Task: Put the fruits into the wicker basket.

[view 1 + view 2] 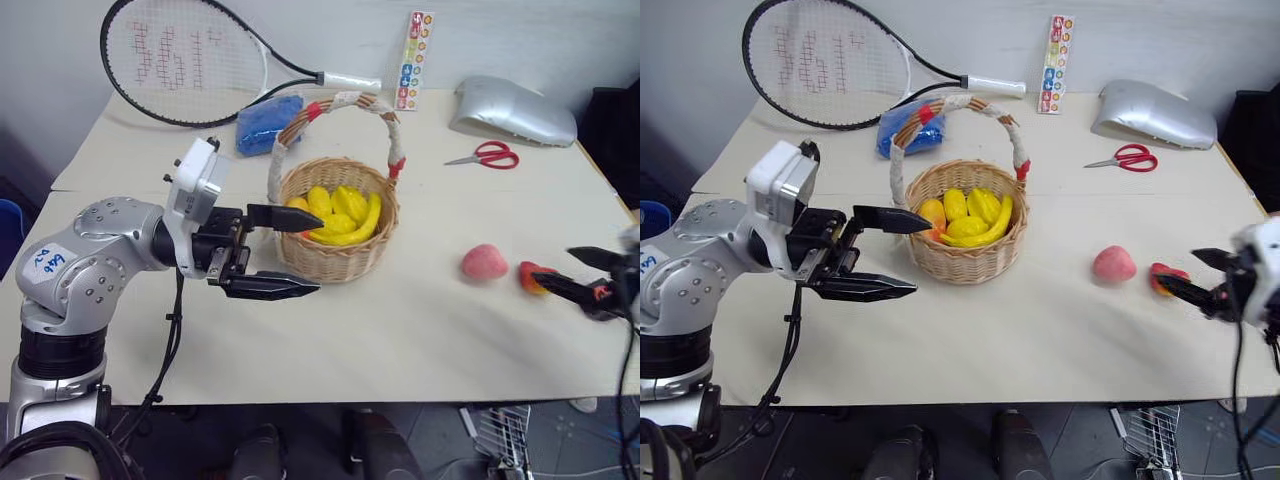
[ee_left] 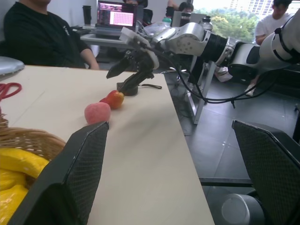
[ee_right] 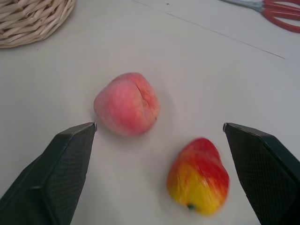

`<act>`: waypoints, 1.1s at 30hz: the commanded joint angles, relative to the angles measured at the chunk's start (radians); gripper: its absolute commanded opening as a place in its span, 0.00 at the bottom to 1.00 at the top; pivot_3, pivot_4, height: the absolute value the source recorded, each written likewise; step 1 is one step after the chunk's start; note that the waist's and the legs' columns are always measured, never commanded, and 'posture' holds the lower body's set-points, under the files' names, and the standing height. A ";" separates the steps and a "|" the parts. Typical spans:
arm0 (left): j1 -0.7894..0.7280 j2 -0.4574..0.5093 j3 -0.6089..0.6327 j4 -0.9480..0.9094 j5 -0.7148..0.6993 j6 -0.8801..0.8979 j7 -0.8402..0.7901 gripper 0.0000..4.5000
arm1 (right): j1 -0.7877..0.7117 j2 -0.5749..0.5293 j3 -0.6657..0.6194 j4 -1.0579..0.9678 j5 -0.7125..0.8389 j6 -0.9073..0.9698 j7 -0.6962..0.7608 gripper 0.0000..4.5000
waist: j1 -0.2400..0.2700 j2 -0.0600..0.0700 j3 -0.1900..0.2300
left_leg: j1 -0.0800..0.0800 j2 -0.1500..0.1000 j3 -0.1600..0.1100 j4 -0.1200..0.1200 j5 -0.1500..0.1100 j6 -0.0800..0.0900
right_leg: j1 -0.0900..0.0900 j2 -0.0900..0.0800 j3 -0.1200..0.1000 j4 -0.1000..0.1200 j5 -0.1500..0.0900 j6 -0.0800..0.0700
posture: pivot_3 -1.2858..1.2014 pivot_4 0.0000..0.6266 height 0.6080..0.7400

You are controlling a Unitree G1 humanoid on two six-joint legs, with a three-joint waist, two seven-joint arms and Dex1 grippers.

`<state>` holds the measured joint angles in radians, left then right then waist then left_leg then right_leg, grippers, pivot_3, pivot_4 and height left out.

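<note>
The wicker basket (image 1: 340, 262) stands mid-table with a yellow banana and other fruits inside. My left gripper (image 1: 320, 255) is open and empty, pointing level at the basket's left side, its upper finger at the rim. A pink peach (image 1: 485, 262) and a small red-and-yellow fruit (image 1: 533, 276) lie on the table right of the basket. My right gripper (image 1: 552, 265) is open at the table's right edge, just behind the red-and-yellow fruit. In the right wrist view both fruits, the peach (image 3: 126, 104) and the red-and-yellow one (image 3: 199, 176), sit between and ahead of the fingers (image 3: 70, 164).
A tennis racket (image 1: 185, 60), a blue bag (image 1: 268, 122), a sticker strip (image 1: 415, 60), a silver cover (image 1: 512, 110) and red scissors (image 1: 485, 155) lie along the table's back. A seated person (image 2: 42, 33) and a laptop (image 2: 116, 14) are beyond the table's right end.
</note>
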<state>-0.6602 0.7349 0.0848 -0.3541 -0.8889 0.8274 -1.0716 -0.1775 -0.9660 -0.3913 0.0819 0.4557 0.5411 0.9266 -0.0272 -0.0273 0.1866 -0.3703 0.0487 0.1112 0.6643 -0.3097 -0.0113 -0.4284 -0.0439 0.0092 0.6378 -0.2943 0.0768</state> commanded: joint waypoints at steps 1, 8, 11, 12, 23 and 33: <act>-0.013 0.009 0.003 -0.032 0.030 -0.033 0.023 0.98 | -0.081 0.031 0.074 0.088 -0.066 -0.069 -0.026 1.00 | 0.005 0.000 0.000 | 0.000 0.000 0.000 0.000 0.000 0.000 | 0.000 0.000 -0.001 0.000 0.000 0.000 | 0.52 0.24 1.00; -0.003 0.029 -0.006 -0.055 0.055 -0.051 0.025 0.98 | -0.145 0.116 0.169 0.164 -0.103 -0.065 -0.044 1.00 | 0.000 0.000 0.000 | 0.000 0.000 0.001 0.001 0.000 0.001 | 0.001 -0.001 0.000 0.000 0.000 0.000 | 0.52 0.24 1.00; -0.009 0.032 -0.002 -0.050 0.056 -0.052 0.026 0.99 | -0.167 0.156 0.155 0.193 -0.093 -0.071 -0.074 0.96 | 0.001 0.000 0.000 | 0.001 0.000 0.000 0.002 0.000 0.001 | 0.002 -0.001 0.000 0.001 0.000 0.000 | 0.52 0.24 1.00; -0.011 0.033 -0.002 -0.048 0.056 -0.051 0.026 1.00 | -0.172 0.164 0.149 0.191 -0.085 -0.067 -0.076 0.91 | 0.001 0.000 0.000 | 0.001 0.000 0.000 0.002 0.000 0.001 | 0.002 -0.001 0.000 0.001 0.000 0.000 | 0.52 0.24 1.00; 0.001 0.048 0.047 -0.010 0.056 -0.055 0.057 1.00 | -0.177 0.175 0.086 0.019 0.051 0.024 -0.027 0.12 | -0.003 0.001 0.000 | 0.000 0.001 0.001 0.001 0.000 0.001 | 0.000 -0.001 0.000 0.002 0.000 0.000 | 0.52 0.24 1.00; 0.053 0.086 0.099 -0.032 0.038 -0.048 0.074 1.00 | -0.259 0.195 0.132 0.000 0.051 0.105 -0.061 0.41 | -0.001 0.001 0.000 | 0.000 0.002 0.001 0.002 0.000 0.001 | 0.000 -0.002 0.000 0.002 0.000 0.000 | 0.52 0.24 1.00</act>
<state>-0.6040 0.8093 0.1577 -0.3591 -0.8356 0.7884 -0.9990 -0.4030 -0.7729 -0.2428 0.0871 0.4972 0.6486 0.8847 -0.0277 -0.0263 0.1869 -0.3700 0.0507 0.1122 0.6659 -0.3099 -0.0099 -0.4281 -0.0462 0.0095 0.6399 -0.2942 0.0770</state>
